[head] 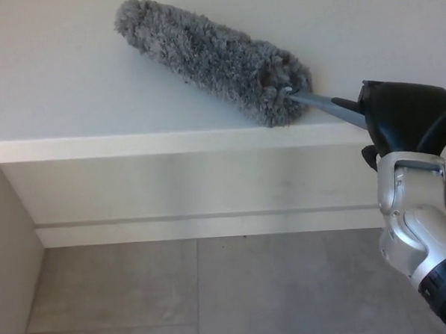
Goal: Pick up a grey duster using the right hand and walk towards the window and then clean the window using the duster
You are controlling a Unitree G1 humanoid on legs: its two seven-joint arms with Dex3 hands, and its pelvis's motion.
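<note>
Where right hand [404,120] grips, duster [210,59] handle hides.

We see our right hand [404,120] raised at the right side, closed around a handle, silver forearm rising from the near right corner.
</note>
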